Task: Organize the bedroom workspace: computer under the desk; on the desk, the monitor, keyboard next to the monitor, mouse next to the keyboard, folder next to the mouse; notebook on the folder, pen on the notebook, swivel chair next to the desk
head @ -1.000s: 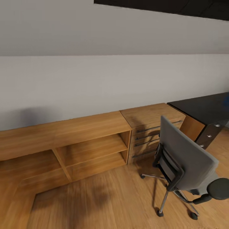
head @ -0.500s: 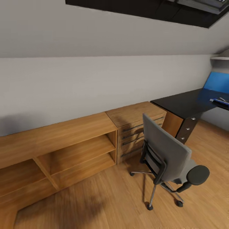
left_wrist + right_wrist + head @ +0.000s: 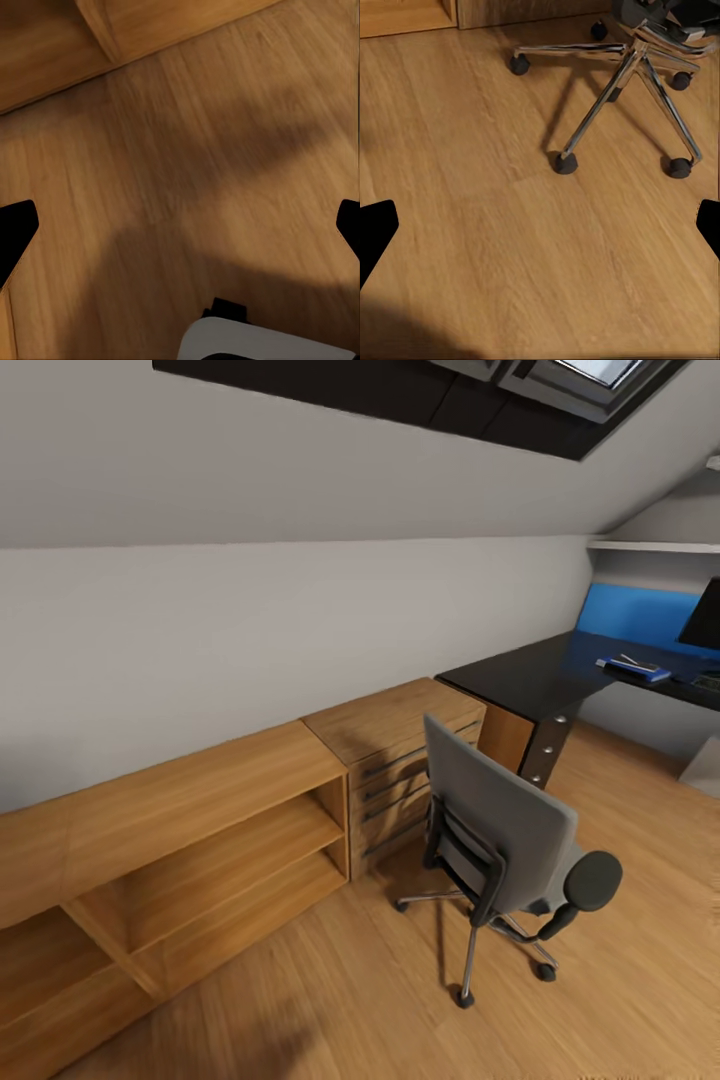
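Along the white wall runs a low wooden shelf unit [image 3: 190, 830], then a wooden drawer chest [image 3: 400, 750], then the black desk [image 3: 530, 675] at far right. On the desk lies the blue folder [image 3: 640, 671], beside the monitor [image 3: 705, 615]. Before the chest stands the swivel chair [image 3: 505, 840], well apart from the folder. Above bare floor, the left gripper [image 3: 180, 232] and right gripper [image 3: 540, 232] both have fingers spread wide, holding nothing.

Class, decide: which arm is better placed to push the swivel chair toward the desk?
Probably the right. The right wrist view looks onto the swivel chair's chrome base; the left shows floor. The chair and desk lie right of centre.
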Controlling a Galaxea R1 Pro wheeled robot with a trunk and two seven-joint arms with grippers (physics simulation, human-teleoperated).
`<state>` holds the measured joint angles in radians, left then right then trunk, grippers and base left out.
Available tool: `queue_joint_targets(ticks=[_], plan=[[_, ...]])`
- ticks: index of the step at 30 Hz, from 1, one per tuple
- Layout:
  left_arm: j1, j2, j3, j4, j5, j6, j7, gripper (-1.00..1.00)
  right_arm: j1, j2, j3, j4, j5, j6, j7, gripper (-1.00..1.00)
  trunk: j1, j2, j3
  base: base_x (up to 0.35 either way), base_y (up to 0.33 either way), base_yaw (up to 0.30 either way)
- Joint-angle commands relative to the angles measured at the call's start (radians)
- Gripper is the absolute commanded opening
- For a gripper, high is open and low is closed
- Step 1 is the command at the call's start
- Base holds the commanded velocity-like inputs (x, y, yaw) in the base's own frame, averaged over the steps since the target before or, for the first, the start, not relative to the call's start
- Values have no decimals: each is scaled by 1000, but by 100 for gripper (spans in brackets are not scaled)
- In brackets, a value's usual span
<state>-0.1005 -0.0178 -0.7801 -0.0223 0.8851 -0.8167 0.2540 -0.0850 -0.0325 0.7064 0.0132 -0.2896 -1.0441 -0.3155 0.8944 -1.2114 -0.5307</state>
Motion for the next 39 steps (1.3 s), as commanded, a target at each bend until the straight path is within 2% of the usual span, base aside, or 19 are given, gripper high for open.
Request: queue_joint_targets(ticks=[1, 11, 39], plan=[[0, 0, -8, -1, 0, -1, 10, 100, -1, 0, 9, 2, -6, -3, -2, 100, 0, 0, 0, 104, 149, -297], [0, 0, -8, -1, 0, 0, 10, 100, -1, 0, 8, 2, -6, -3, -2, 100, 0, 0, 6, 137, 120, -296], [0, 1, -8, -1, 0, 2, 10, 100, -1, 0, 8, 4, -6, -3, -1, 100, 0, 0, 25, 246, 200, -292]])
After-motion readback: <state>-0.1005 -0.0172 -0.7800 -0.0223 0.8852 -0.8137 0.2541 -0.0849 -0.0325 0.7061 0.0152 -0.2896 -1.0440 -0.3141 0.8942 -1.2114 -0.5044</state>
